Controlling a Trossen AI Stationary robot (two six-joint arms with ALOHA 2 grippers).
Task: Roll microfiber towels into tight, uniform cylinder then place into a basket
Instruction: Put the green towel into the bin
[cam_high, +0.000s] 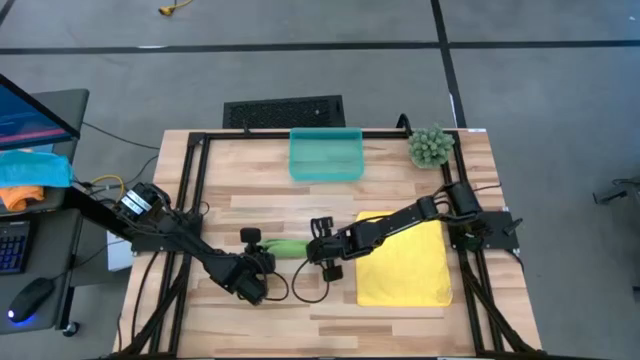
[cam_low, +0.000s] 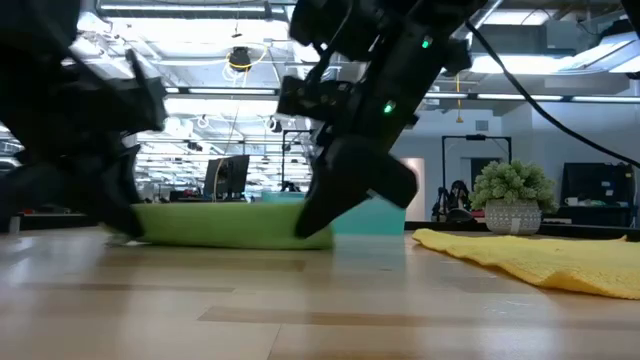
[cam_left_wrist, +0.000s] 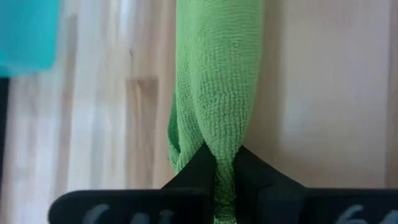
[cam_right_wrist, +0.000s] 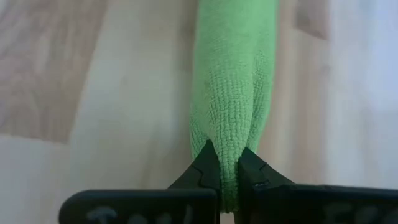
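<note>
**At Table Centre: Both Grippers Clamped on the Green Roll**

At the middle of the wooden table (cam_high: 320, 310), the light green towel (cam_high: 285, 247) lies rolled into a narrow cylinder, its long axis running across the table between the two arms. The left gripper (cam_high: 258, 262) is clamped on one end of the roll; in the left wrist view the two fingertips (cam_left_wrist: 198, 165) pinch the cloth tightly between them. The right gripper (cam_high: 322, 250) is clamped on the opposite end in the same manner, as the right wrist view shows.

Holding both ends at once probably serves two purposes: it keeps the layers from unwinding, and it lets the roll be lifted level, without sagging. In the low view the roll rests on the table surface, so the lift has not begun.

The basket (cam_high: 326, 155) stands at the far edge of the table, well apart from the roll and with nothing in it. The yellow towel (cam_high: 405, 260) lies flat and unrolled under the right arm, beside the roll. A small potted plant (cam_high: 430, 146) stands near the basket, at the far right corner.

Judged stage: first towel rolled, transfer to the basket pending; second towel not started.
</note>
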